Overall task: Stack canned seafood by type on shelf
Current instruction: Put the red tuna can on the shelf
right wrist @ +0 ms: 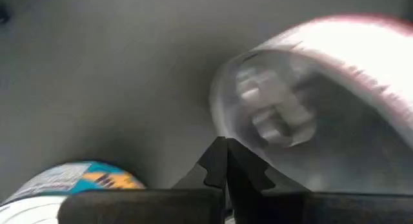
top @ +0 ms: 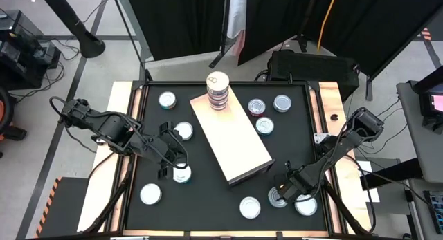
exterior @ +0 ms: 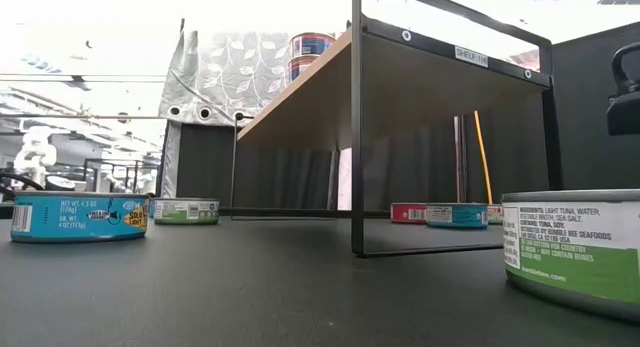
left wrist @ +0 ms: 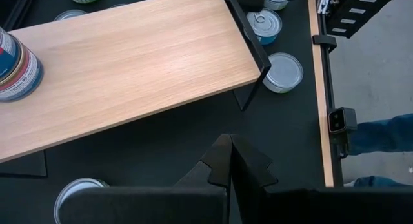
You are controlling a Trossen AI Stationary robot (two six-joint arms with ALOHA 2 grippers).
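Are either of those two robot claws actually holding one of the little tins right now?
No. The left gripper is shut on nothing above the black tabletop. The right gripper is shut too, its tips beside a silver-topped round tin, not around it.

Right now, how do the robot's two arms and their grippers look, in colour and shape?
Both arms are dark, jointed links with black cables running along them. The left gripper and the right gripper each end in two matte black fingers with stepped, notched edges, tapering to a point. No markings show on them.
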